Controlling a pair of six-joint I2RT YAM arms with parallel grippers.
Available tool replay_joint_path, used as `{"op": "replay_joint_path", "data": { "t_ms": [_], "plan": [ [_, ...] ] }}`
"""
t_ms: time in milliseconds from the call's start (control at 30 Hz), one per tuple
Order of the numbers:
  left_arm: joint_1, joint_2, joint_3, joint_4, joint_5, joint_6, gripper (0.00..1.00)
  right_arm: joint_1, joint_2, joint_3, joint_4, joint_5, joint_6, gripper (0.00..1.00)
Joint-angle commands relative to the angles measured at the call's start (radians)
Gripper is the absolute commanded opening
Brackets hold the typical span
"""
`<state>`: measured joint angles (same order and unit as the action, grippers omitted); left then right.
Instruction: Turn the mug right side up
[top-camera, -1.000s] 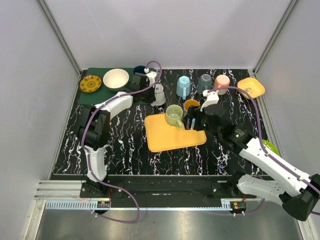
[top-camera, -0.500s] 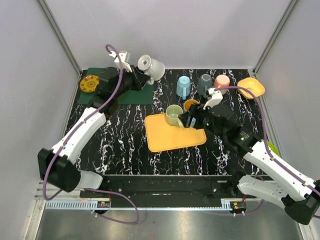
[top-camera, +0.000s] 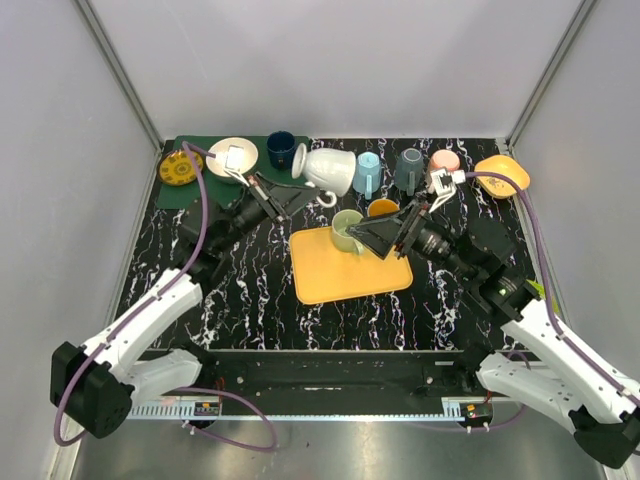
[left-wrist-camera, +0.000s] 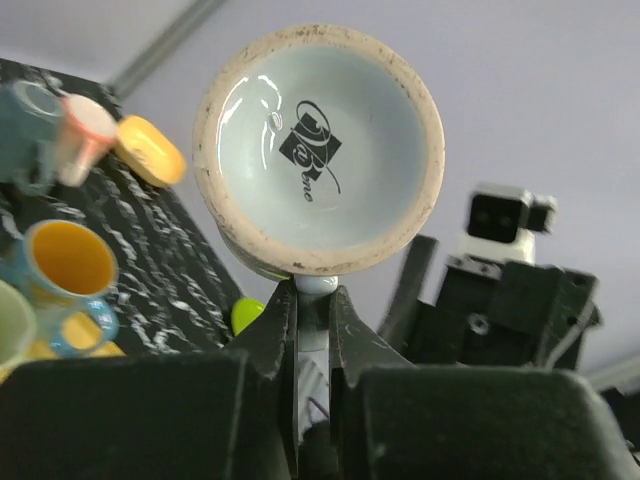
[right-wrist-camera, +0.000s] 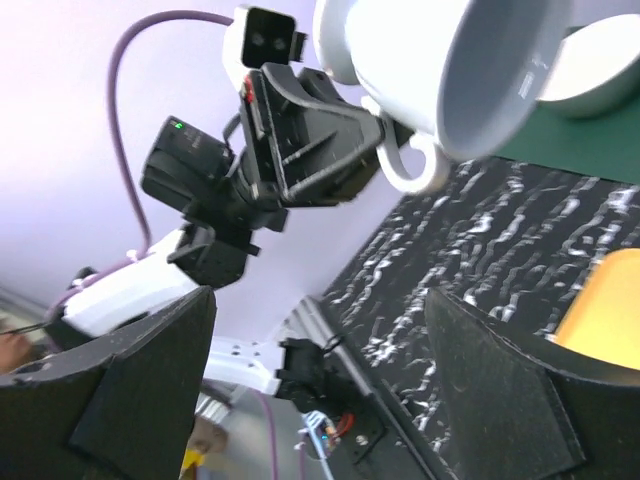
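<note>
- Left gripper was clamped on the handle of the mug.
- The mug hung on its side above the bench, mouth toward the right arm, seemingly just beside a blue cup.
- Right gripper was spread wide over the tray.

From my left wrist I see only the white mug's underside: its mouth faces away and its handle is nearly buried between my left fingers. A green mug is cut by the left edge; the far cups are blurred. From my right wrist the mug runs off the top edge, and my right fingers are out-of-focus slabs.
</note>
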<state>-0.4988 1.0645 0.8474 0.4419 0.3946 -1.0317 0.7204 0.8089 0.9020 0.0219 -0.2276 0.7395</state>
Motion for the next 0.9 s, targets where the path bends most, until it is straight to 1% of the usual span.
{"op": "replay_joint_path", "data": {
  "t_ms": [0, 33, 100, 200, 400, 567, 800, 867],
  "plan": [
    [-0.073, -0.110, -0.014, 0.270, -0.006, -0.093, 0.00, -0.029, 0.070, -0.003, 0.215, -0.216, 0.129, 0.89],
    [-0.092, -0.115, -0.018, 0.273, -0.020, -0.093, 0.00, -0.029, 0.091, -0.012, 0.252, -0.261, 0.159, 0.88],
    [-0.104, -0.123, -0.027, 0.271, -0.022, -0.090, 0.00, -0.029, 0.113, -0.032, 0.323, -0.280, 0.188, 0.87],
    [-0.122, -0.135, -0.060, 0.332, -0.040, -0.122, 0.00, -0.029, 0.136, -0.028, 0.340, -0.280, 0.195, 0.85],
    [-0.153, -0.136, -0.059, 0.333, -0.039, -0.122, 0.00, -0.032, 0.187, -0.005, 0.424, -0.294, 0.201, 0.80],
    [-0.167, -0.133, -0.062, 0.336, -0.031, -0.122, 0.00, -0.033, 0.211, 0.029, 0.446, -0.302, 0.190, 0.77],
    [-0.182, -0.139, -0.077, 0.336, -0.034, -0.125, 0.00, -0.061, 0.228, 0.029, 0.495, -0.286, 0.207, 0.66],
    [-0.187, -0.140, -0.082, 0.336, -0.036, -0.123, 0.00, -0.070, 0.231, 0.032, 0.507, -0.286, 0.216, 0.60]
  ]
}}
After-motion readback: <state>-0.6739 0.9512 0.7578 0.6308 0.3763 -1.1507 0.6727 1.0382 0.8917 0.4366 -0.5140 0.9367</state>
